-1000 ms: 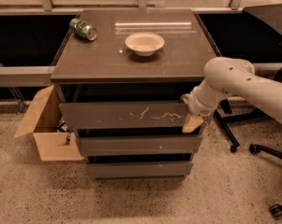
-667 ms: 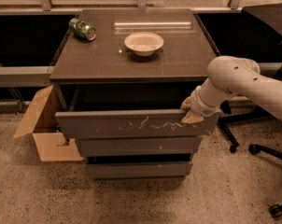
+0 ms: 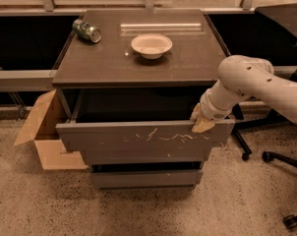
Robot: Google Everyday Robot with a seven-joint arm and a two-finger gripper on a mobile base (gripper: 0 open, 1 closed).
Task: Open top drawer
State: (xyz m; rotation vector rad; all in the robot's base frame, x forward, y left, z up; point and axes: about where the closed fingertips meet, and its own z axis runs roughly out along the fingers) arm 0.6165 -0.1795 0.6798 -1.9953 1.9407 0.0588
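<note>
The top drawer (image 3: 138, 135) is the wide grey-brown one with white squiggly scratches on its front panel. It stands pulled out from the cabinet, with a dark opening behind its top edge. My gripper (image 3: 201, 122) sits at the drawer's top right edge, its tan fingertips hooked over the front panel. The white arm (image 3: 252, 82) reaches in from the right.
A white bowl (image 3: 151, 45) and a green can (image 3: 86, 30) lying on its side rest on the cabinet top (image 3: 138, 58). Two narrower drawers (image 3: 143, 177) sit below. An open cardboard box (image 3: 43, 132) stands at the left. Office chair bases (image 3: 281, 156) stand at the right.
The top drawer has slid out toward the camera from nearly shut to well open. My gripper has barely moved, only slightly up.
</note>
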